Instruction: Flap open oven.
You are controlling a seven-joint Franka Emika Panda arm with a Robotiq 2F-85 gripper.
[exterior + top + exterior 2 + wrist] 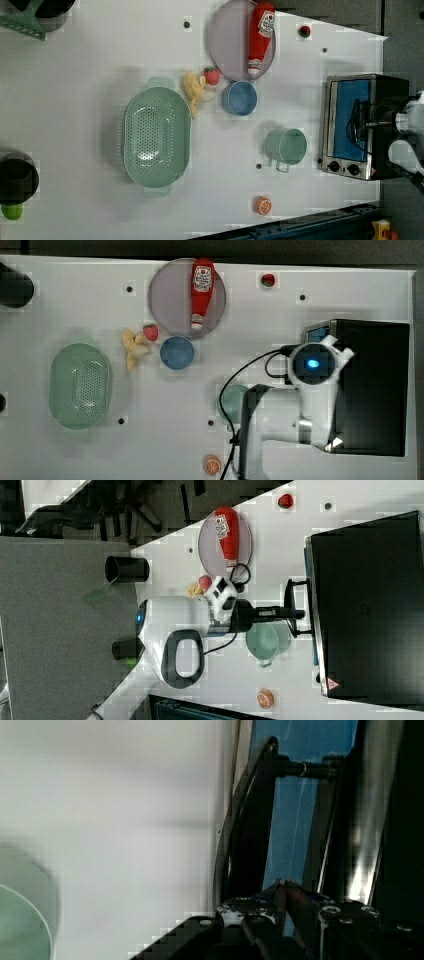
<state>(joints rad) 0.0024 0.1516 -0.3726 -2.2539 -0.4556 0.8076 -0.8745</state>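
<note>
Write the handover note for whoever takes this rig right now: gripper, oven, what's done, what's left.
Gripper: at the oven's door handle, jaws nearly shut; whether they clamp the bar cannot be told.
Oven: at the top view's right end of the table, glass door upright and closed.
Cup: in front of the door, in its swing path.
Done: reached the handle.
Left: pull the door down, minding the cup, then let go.
</note>
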